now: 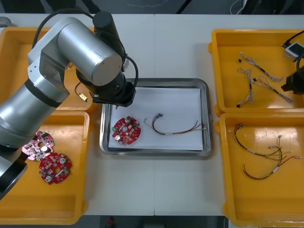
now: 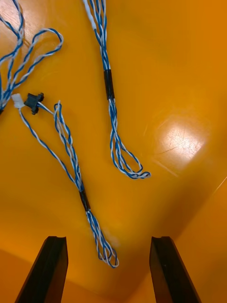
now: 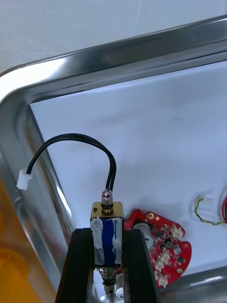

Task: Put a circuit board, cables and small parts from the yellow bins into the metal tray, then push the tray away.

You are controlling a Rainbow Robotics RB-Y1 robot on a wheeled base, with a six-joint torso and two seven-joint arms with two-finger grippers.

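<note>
the metal tray (image 1: 154,152) lay mid-table. in the far right yellow bin (image 1: 228,52) the right gripper (image 2: 109,241) hung, fingers spread, above blue and white cables (image 2: 71,156). the left gripper (image 3: 108,234), over the tray's left end beside a circuit board (image 1: 126,129), pinched a small metal part (image 3: 108,215).

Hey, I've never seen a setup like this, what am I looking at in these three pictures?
It is a two-armed robot at a light table. One picture looks down from above; the other two come from cameras on each wrist. Four yellow bins flank a shiny metal tray lined white, holding a round red circuit board and a red and yellow cable. The left tool, above the tray beside that board, grips a small metal part with a looped black wire. The right tool hangs open over twisted blue and white cables in a right-hand bin.
</note>
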